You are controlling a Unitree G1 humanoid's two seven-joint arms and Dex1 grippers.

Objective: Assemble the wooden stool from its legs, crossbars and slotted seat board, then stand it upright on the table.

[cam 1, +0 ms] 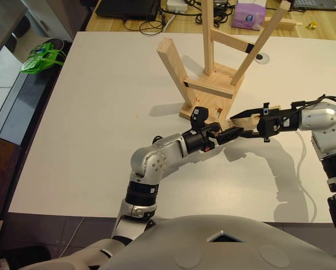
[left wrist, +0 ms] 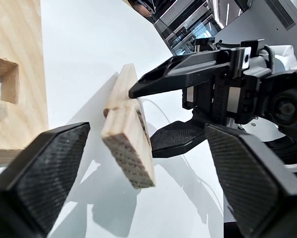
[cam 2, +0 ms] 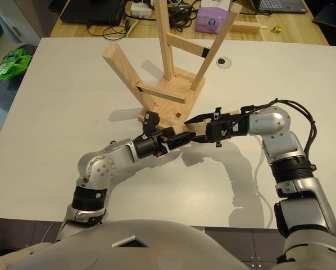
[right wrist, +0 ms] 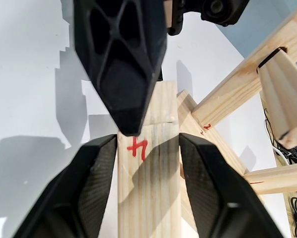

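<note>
The stool stands upside down on the white table: its seat board (cam 1: pixel 219 84) lies flat with three legs (cam 1: pixel 173 59) and crossbars (cam 1: pixel 208 86) pointing up. A loose fourth leg (cam 1: pixel 251 118), marked with a red 4 (right wrist: pixel 137 148), lies level just off the board's near corner. My right gripper (cam 1: pixel 238 124) is shut on this leg, its fingers (right wrist: pixel 96 188) on either side. My left gripper (left wrist: pixel 146 131) is open, and the leg's free end (left wrist: pixel 128 134) sits between its fingers without touching them. An empty slot (left wrist: pixel 4 79) shows in the seat board beside it.
The table (cam 1: pixel 100 140) has free room to the left and in front of the arms. A round cable hole (cam 1: pixel 262 57) lies behind the stool. Beyond the far edge a desk holds a purple tissue box (cam 1: pixel 249 14) and cables. A green bag (cam 1: pixel 41 56) lies off the left edge.
</note>
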